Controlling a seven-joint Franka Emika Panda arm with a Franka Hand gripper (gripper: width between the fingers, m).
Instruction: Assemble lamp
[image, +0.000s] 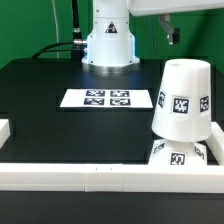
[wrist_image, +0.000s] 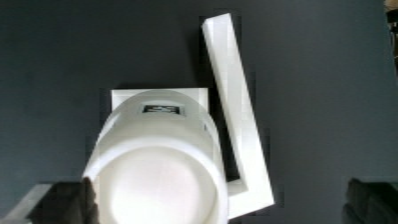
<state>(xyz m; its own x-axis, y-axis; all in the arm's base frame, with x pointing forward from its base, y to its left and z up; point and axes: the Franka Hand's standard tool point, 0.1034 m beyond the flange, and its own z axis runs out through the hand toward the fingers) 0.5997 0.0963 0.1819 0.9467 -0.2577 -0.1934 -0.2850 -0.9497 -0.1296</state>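
Observation:
The white tapered shade (image: 182, 95) stands upright on the square base block (image: 180, 152) at the exterior view's right, against the front wall. Tags show on both. In the wrist view the shade (wrist_image: 160, 160) is seen from above, with a tag on it and the base block's corners showing past it. The round bulb is hidden. My gripper (image: 170, 30) hangs above the shade, clear of it. In the wrist view the gripper (wrist_image: 217, 205) is open, its dark fingertips (wrist_image: 63, 200) far apart with nothing held.
The marker board (image: 108, 97) lies flat in the middle of the black table. A low white wall (image: 100, 176) runs along the front edge, with a short piece at the left (image: 5, 128). The wall (wrist_image: 240, 110) runs beside the base block. The robot's body (image: 108, 40) stands at the back.

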